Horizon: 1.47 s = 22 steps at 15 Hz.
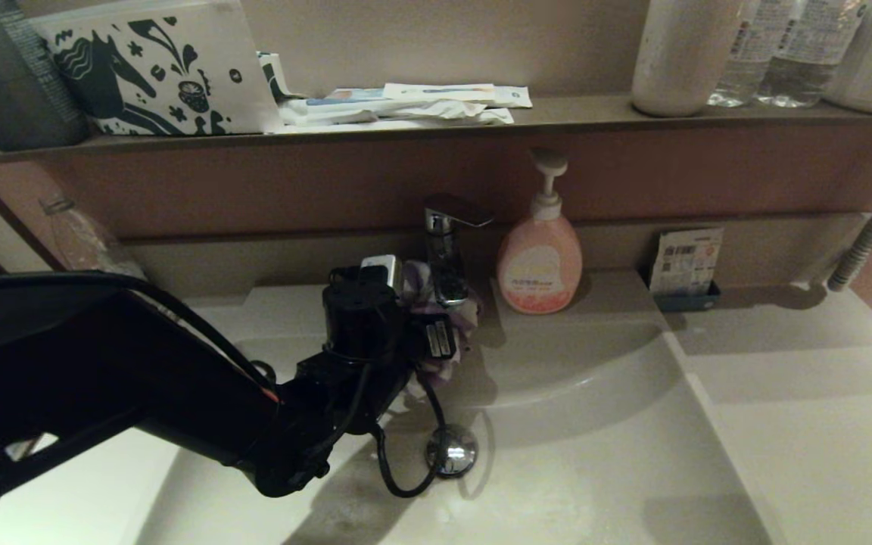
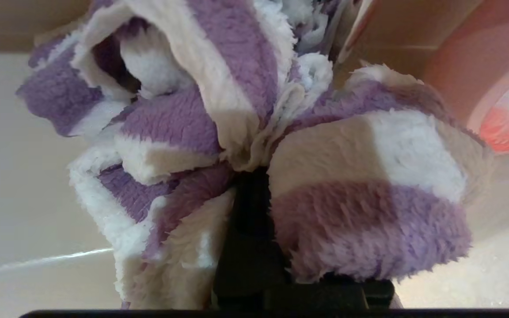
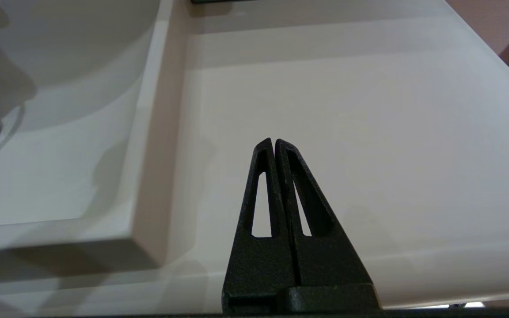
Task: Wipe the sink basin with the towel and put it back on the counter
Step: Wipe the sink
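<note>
The purple and white striped towel is bunched up in my left gripper, which is shut on it at the back of the sink basin, just under the faucet. In the left wrist view the towel fills the frame around the left gripper and hides the fingertips. I cannot tell whether the cloth touches the basin wall. The chrome drain plug lies below my arm. My right gripper is shut and empty, hovering over the counter to the right of the basin.
A pink soap bottle stands right of the faucet, close to the towel. A small card holder sits on the counter. The brown shelf above carries white packets, a pouch and bottles. A hose hangs at the far right.
</note>
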{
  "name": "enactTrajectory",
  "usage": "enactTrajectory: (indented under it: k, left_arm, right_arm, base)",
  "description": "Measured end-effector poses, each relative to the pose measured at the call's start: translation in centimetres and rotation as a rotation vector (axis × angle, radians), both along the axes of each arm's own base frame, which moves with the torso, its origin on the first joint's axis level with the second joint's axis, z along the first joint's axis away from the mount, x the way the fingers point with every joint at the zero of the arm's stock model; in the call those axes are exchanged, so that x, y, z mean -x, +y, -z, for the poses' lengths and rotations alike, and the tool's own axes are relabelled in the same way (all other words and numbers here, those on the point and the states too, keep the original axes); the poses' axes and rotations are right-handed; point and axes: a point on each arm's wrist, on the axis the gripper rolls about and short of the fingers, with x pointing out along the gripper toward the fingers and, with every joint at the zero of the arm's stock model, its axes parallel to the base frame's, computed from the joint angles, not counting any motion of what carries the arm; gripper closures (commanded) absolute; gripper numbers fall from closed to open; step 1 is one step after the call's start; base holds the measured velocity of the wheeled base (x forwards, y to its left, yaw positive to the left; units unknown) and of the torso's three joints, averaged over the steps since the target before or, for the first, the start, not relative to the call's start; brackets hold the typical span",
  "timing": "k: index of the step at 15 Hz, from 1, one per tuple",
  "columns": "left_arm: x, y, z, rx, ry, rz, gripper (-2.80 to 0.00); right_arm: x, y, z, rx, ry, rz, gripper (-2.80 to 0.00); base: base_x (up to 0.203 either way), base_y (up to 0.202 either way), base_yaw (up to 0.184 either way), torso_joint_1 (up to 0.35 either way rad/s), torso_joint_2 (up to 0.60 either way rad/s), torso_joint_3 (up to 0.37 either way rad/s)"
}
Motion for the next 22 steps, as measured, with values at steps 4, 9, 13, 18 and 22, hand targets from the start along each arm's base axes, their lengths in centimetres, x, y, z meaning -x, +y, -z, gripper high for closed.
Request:
enactTrajectory:
  k: [4,9,13,18,22]
  left_arm:
    - [0.1,0.8,0.5,-0.009,0.016,-0.005,0.0]
    - [-0.2,6.7,0.2,-0.015,0.064,-0.061,0.0]
    - [-1.0,12.6,-1.0,0.002,0.063,-0.144,0.0]
    - [-1.0,18.2,-1.7,-0.041,0.04,-0.196,0.0]
    - [-0.8,19.3,-2.0,-0.056,0.028,-0.21,0.0]
  right_arm:
    - [0.0,0.0,0.0,0.0,0.0,0.0,0.0]
    - [0.0,0.0,0.0,0.0,0.0,0.0,0.0]
    - [0.0,0.0,0.0,0.0,0.0,0.0,0.0]
    - [0.0,0.0,0.0,0.0,0.0,0.0,0.0]
    - [0.0,0.0,0.0,0.0,0.0,0.0,0.0]
  base:
    - [0.0,0.0,0.0,0.0,0.0,0.0]
    - [0.0,0.0,0.0,0.0,0.0,0.0]
    - [0.0,0.0,0.0,0.0,0.0,0.0]
    - [0.0,0.0,0.0,0.0,0.0,0.0]
    - [0.0,0.0,0.0,0.0,0.0,0.0]
